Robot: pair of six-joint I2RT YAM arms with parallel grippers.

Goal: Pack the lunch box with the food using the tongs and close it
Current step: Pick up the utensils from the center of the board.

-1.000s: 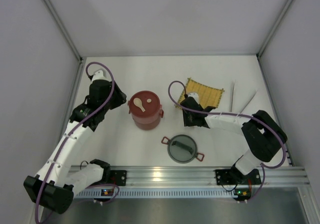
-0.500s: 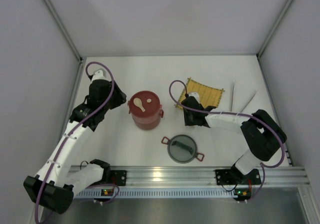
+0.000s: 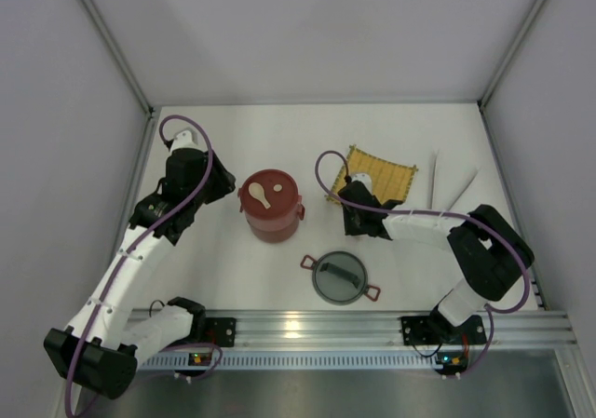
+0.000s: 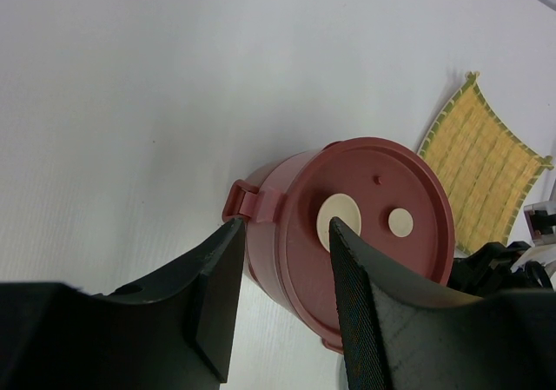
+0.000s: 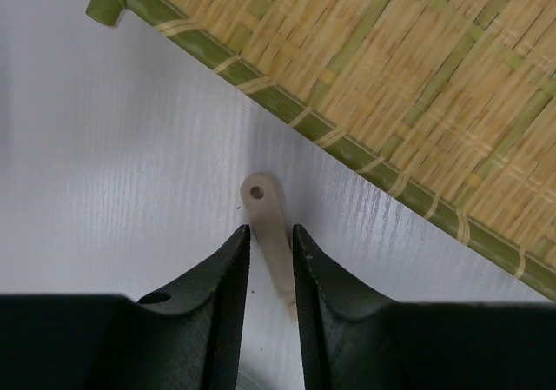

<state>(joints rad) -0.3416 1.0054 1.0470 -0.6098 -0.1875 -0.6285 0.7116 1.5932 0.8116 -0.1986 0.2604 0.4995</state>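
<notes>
Now we see the round dark-red lunch box [image 3: 272,215] mid-table with its flat lid on (contents hidden) and a cream spoon-shaped piece [image 3: 264,194] on top. The grey domed lid [image 3: 340,278] lies nearby. Our left gripper [image 4: 285,229] stands apart beside the box. Our right gripper [image 5: 271,234] closely straddles a cream stick [image 5: 263,208], and we cannot tell if it pinches. The slender silver-white tongs [image 3: 433,181] lie right of the yellow woven mat [image 3: 386,171].

White left arm [image 3: 121,278] and white right arm [image 3: 421,224], round black joints [image 3: 186,171], thin purple cables [image 3: 200,148], flat black fingers [image 4: 208,303]

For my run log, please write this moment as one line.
left pincer open beside lunch box | right pincer astride cream piece by woven mat, grip unclear | tongs not held
</notes>
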